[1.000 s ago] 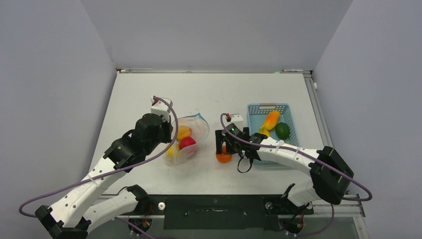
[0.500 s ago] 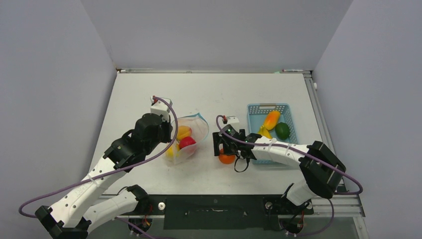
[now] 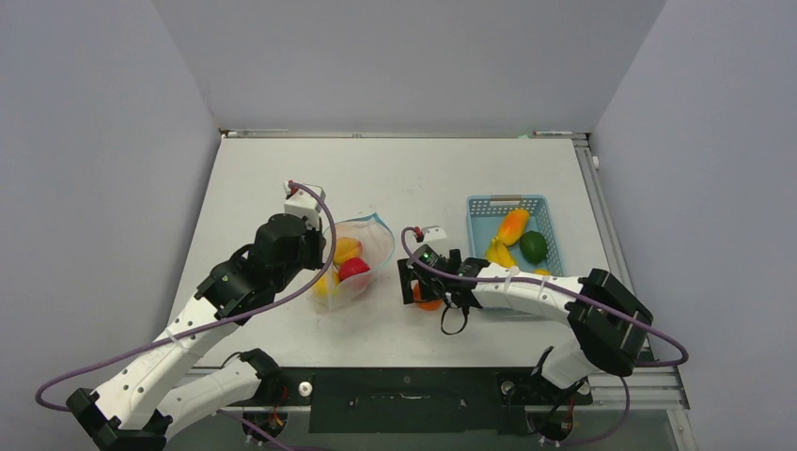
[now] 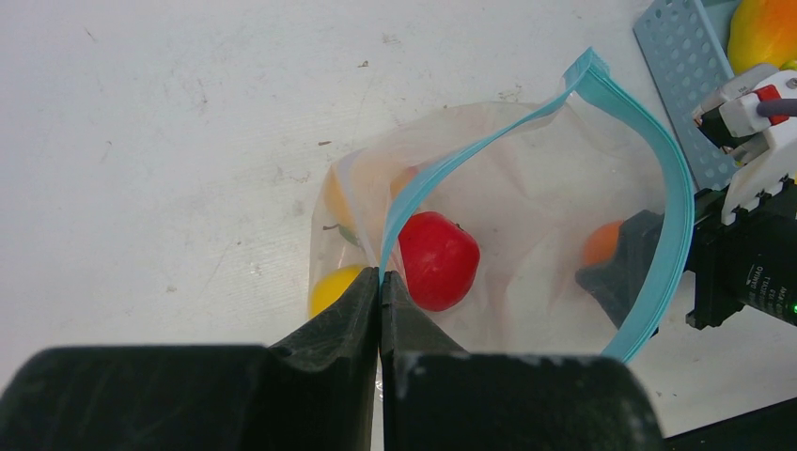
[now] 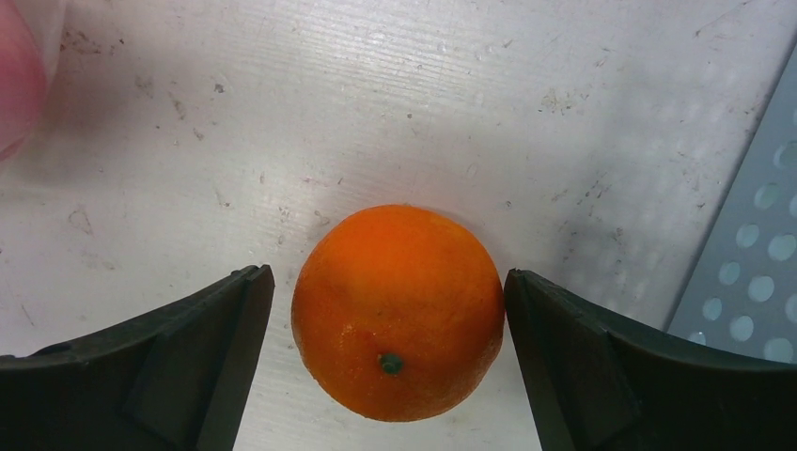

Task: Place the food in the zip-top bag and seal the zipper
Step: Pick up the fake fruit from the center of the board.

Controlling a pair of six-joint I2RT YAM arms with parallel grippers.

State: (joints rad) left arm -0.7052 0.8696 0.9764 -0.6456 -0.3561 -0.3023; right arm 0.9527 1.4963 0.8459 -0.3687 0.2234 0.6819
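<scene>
The clear zip-top bag (image 3: 372, 246) lies left of centre with its mouth held wide. My left gripper (image 4: 381, 278) is shut on the light blue zipper (image 4: 669, 207) at the near end of the mouth. Inside the bag are a red fruit (image 4: 438, 259) and a yellow one (image 4: 329, 287). An orange (image 5: 398, 310) rests on the table just right of the bag. My right gripper (image 5: 385, 277) stands open around it, one finger on each side. In the top view that orange (image 3: 426, 300) sits under the right gripper (image 3: 423, 287).
A light blue basket (image 3: 477, 202) stands to the right, holding an orange-yellow fruit (image 3: 512, 225), a green one (image 3: 534, 246) and yellow bananas (image 3: 498, 252). The basket's perforated wall (image 5: 761, 272) is close on the right of the right gripper.
My right gripper has come down a little, staying open around the orange. The left gripper and the bag have not moved.
</scene>
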